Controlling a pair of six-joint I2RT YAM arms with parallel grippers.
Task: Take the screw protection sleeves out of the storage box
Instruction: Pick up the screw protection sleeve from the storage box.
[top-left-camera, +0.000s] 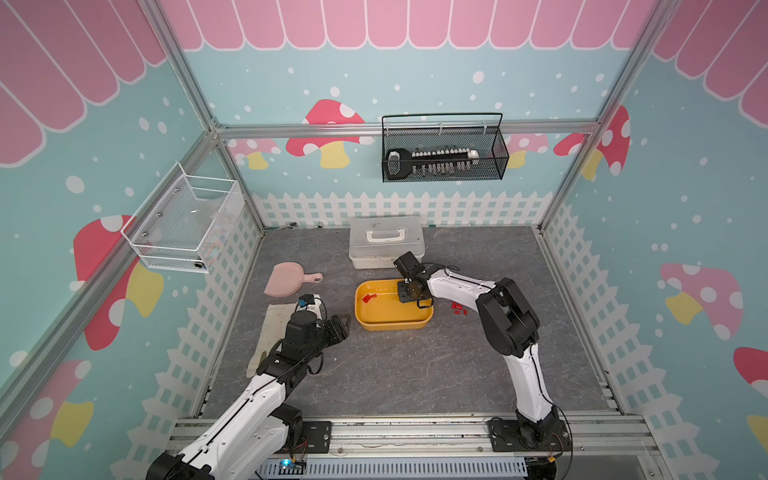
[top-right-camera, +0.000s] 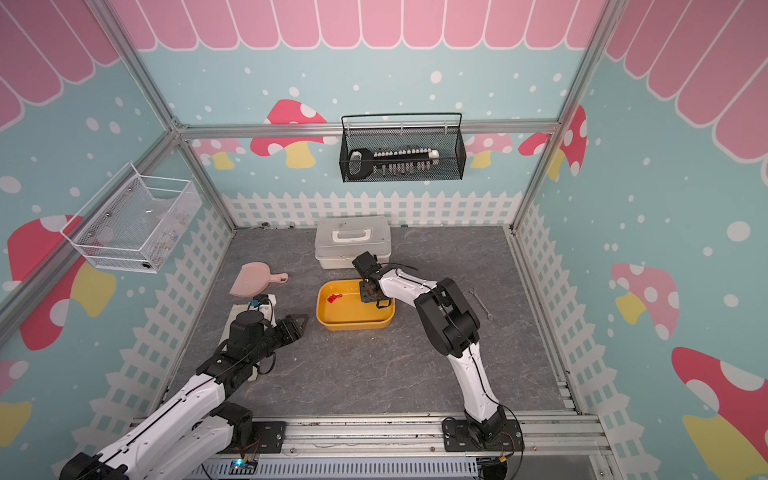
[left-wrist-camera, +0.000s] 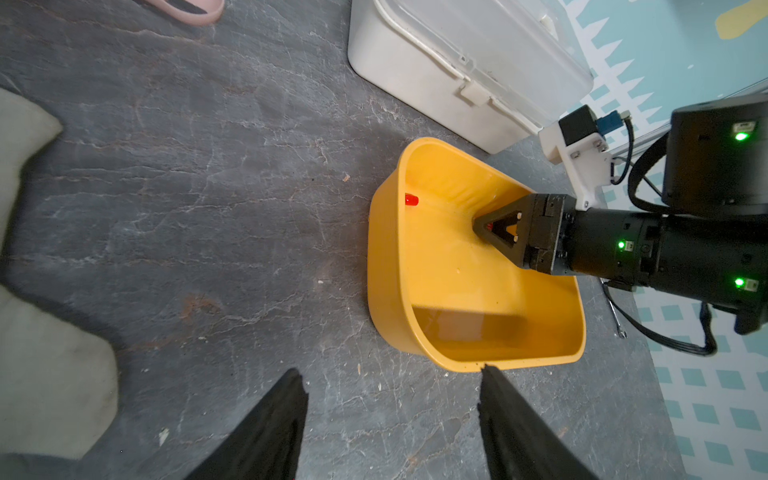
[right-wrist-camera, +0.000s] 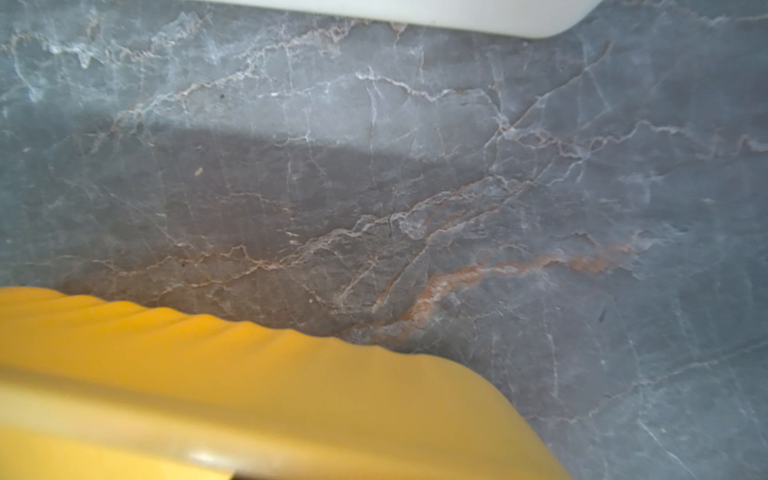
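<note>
While the left gripper hangs wide and empty just left of the storage box, screw protection sleeves huddle in its far-left corner, leftward of the right gripper inside, fingers narrow, a red speck between, grip unclear; loose sleeves lie right of the box.

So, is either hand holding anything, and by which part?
Right hand, in the yellow plastic tub, has a tiny bit of red between its fingers; whether it holds it, and where on it, unclear. Left hand: empty.
</note>
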